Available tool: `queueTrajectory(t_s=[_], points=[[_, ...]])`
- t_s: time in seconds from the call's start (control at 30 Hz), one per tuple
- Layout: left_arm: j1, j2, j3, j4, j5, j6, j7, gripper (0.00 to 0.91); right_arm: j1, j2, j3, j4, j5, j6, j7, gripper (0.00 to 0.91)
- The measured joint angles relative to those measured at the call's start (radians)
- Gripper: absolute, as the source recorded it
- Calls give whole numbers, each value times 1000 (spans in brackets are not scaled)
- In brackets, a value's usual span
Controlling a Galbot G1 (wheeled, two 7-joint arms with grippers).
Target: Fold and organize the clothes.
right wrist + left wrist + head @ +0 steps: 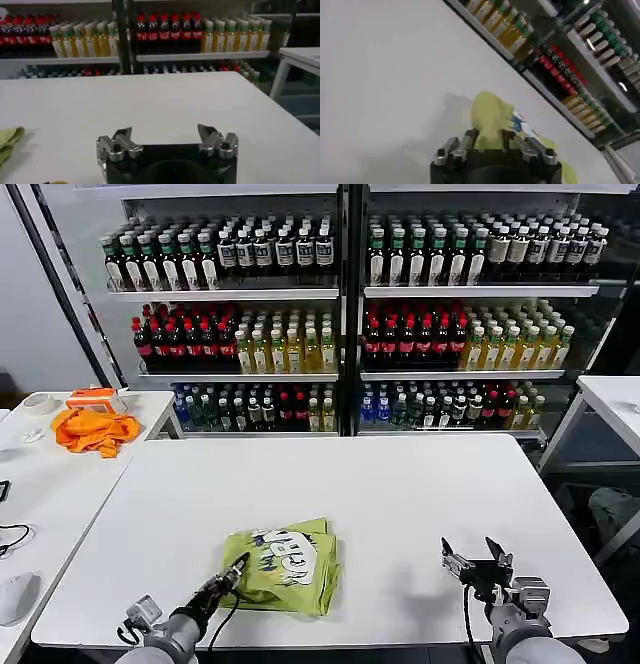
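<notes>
The clothes show as a lime yellow-green T-shirt (290,562) with a white-and-black print, folded into a small square near the front of the white table (400,484). My left gripper (240,564) is at the shirt's left edge. In the left wrist view the left gripper (489,136) has its jaws drawn in, and the T-shirt (490,112) bunches up between them. My right gripper (470,552) hovers over bare table to the right of the shirt. The right gripper (162,131) is open with nothing in it. A corner of the T-shirt (10,140) is also in the right wrist view.
An orange cloth (95,429) and a small orange box (92,397) lie on a side table (60,484) at the left. Shelves of bottles (350,324) stand behind the table. Another white table (610,399) is at the right. Bare tabletop stretches behind the shirt.
</notes>
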Motion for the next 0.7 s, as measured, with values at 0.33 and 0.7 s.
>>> queueTrajectory(t_s=[0.33,0.7], points=[[-14,-17,-43,-2,-166,15,8,40,-7,-4,10,12,4,-1,1,907],[-16,72,-253,-68,-365,46,-29,30,11,-12,7,16,17,0,1,907]])
